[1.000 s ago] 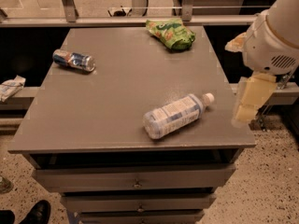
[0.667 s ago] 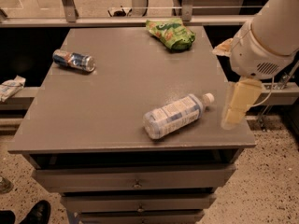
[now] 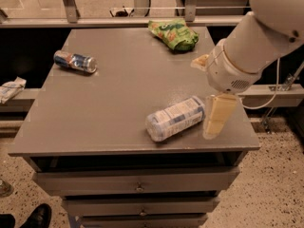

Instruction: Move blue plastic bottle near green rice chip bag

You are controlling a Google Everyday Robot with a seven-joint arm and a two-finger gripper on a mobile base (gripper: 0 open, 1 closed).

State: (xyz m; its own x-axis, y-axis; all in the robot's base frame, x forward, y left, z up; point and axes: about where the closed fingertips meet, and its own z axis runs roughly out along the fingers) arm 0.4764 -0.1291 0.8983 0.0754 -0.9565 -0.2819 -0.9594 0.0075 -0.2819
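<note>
The blue plastic bottle (image 3: 175,119) lies on its side near the front right of the grey table (image 3: 109,103), with its cap end pointing right. The green rice chip bag (image 3: 173,33) lies at the table's far edge, right of centre. My gripper (image 3: 214,120) hangs from the white arm (image 3: 251,46) at the bottle's cap end and covers the cap. It stands just above the table near the right edge. The bottle and the bag are far apart.
A blue-and-silver can (image 3: 75,61) lies on its side at the table's left. Drawers (image 3: 137,186) sit under the tabletop. A white packet (image 3: 9,89) rests on a ledge to the left. A dark shoe (image 3: 35,216) shows at the bottom left.
The arm and gripper have moved left, from beside the table's right edge to the bottle's cap end. The bottle, bag and can have not moved.
</note>
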